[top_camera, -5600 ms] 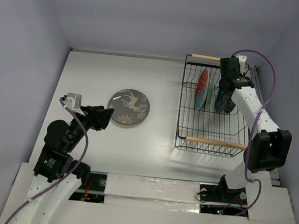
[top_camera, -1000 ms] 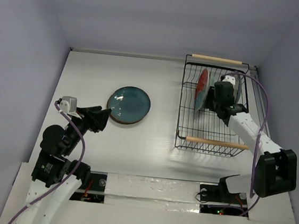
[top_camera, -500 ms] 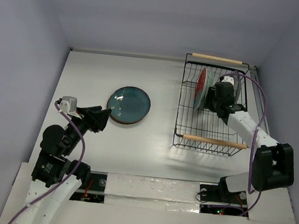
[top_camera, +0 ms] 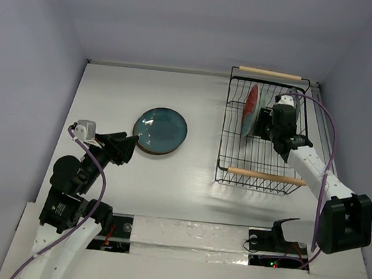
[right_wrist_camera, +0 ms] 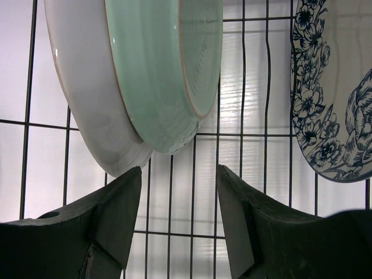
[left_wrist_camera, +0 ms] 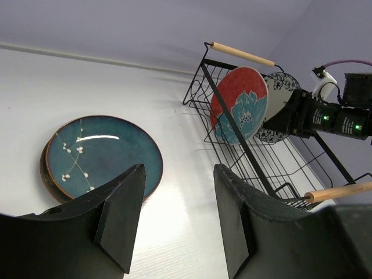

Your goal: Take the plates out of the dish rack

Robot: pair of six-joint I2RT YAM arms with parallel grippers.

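- The right end effector sits inside the dish rack, at the right of the surface. Its jaws are released and nothing is between them.
- It sits just under the lower edge of the mint plate. Likely it is lining up to straddle that rim.
- The mint plate leans against a red-faced plate with a white back. The blue floral plate stands apart on the other side, which leaves room for the fingers.
- All three stand on edge, propped by the wires, so a rim pinch looks the natural hold.
- The teal plate lies flat left of the rack, stacked on the grey-brown plate, probably to save room.
- The left end effector hovers near that stack, released and empty.
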